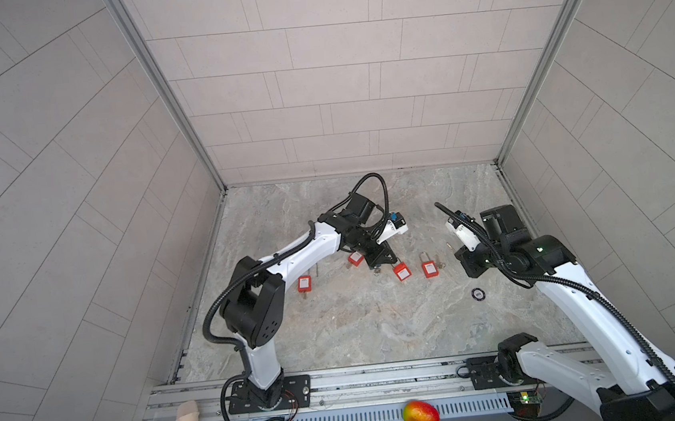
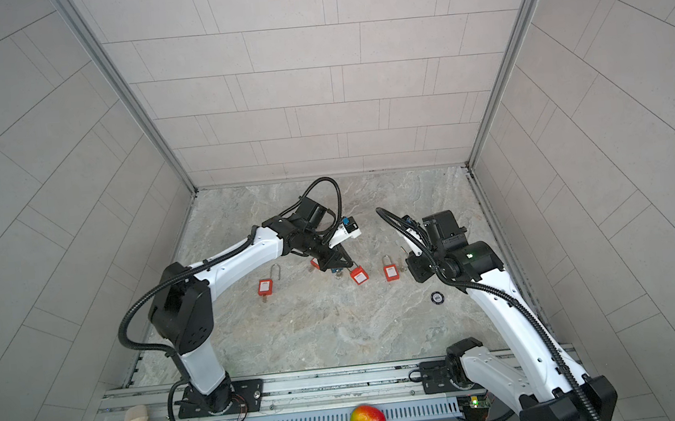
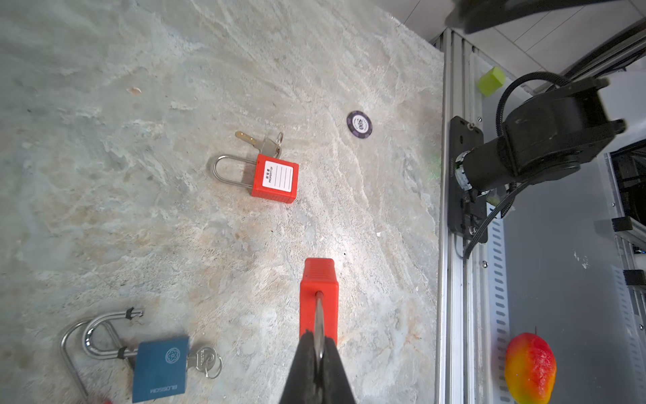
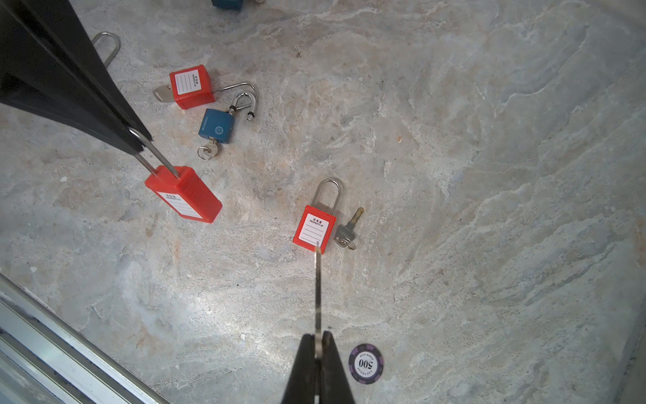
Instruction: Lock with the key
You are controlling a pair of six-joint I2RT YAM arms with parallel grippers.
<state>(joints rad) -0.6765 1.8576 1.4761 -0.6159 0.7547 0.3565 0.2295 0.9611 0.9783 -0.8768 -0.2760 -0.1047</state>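
Note:
My left gripper (image 3: 318, 341) is shut on the steel shackle of a red padlock (image 3: 318, 297), which hangs tilted just above the marble floor. In a top view this padlock (image 1: 402, 272) sits just right of the left gripper (image 1: 388, 260). The right wrist view shows that padlock (image 4: 183, 194) from the side, with both shackle legs seated in its body. My right gripper (image 4: 317, 341) is shut on a thin silver key (image 4: 317, 297), seen edge-on, its blade sticking out ahead. The right gripper (image 1: 457, 252) hovers to the right, well apart from the held padlock.
Another red padlock (image 4: 314, 229) lies flat beyond the key's tip, with a loose key (image 4: 347, 229) beside it. Two more red padlocks (image 1: 304, 283) (image 1: 355, 258) and a blue padlock (image 4: 216, 125) lie further left. A poker chip (image 4: 366, 363) lies near the right gripper. A mango (image 1: 420, 414) rests in front of the rail.

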